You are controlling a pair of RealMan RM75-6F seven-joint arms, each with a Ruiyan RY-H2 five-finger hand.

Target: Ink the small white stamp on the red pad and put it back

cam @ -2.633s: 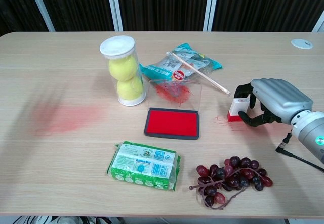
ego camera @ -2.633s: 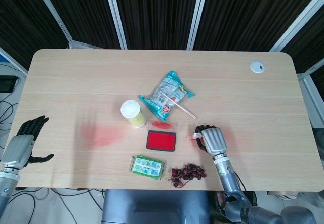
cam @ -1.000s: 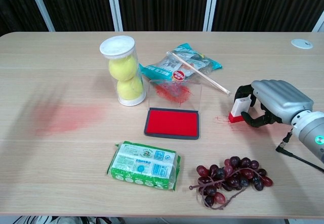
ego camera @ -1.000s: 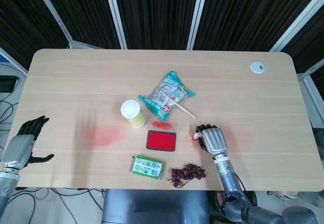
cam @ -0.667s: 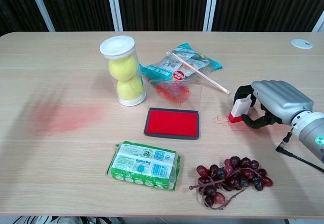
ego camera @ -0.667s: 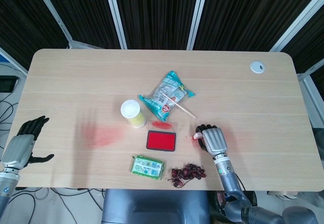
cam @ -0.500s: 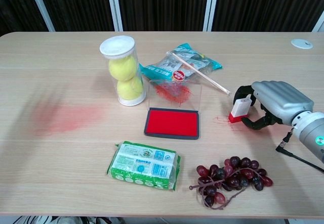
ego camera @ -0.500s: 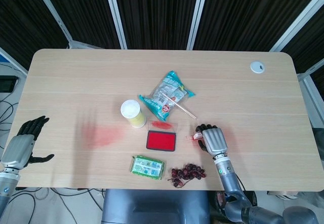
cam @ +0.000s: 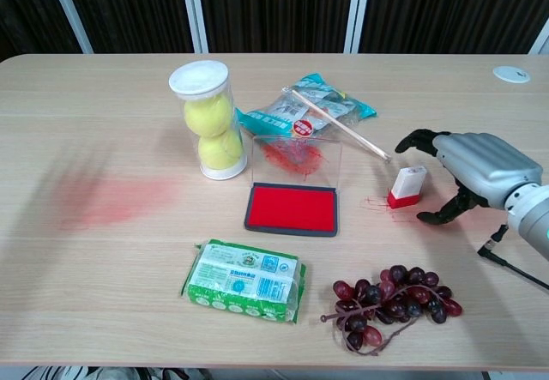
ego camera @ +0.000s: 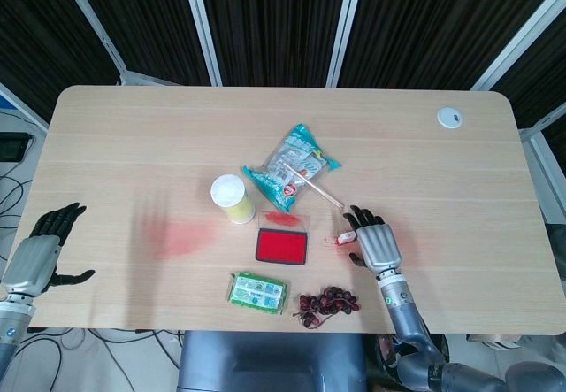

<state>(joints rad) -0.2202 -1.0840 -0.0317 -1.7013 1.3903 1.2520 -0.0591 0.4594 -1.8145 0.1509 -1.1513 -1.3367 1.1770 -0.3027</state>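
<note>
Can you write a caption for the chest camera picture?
Robot's right hand open beside the small stamp standing on the table, right of the red pad.

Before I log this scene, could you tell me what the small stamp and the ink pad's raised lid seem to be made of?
Stamp: likely plastic, matte white body with a red base. Lid: clear, glossy plastic by the look, see-through and smeared with red ink.

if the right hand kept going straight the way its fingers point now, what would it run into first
Probably the stamp, standing upright on the table just ahead of the right hand, whose spread fingers sit on either side of it without touching. Beyond it lies the ink pad. Depth is hard to judge.
</note>
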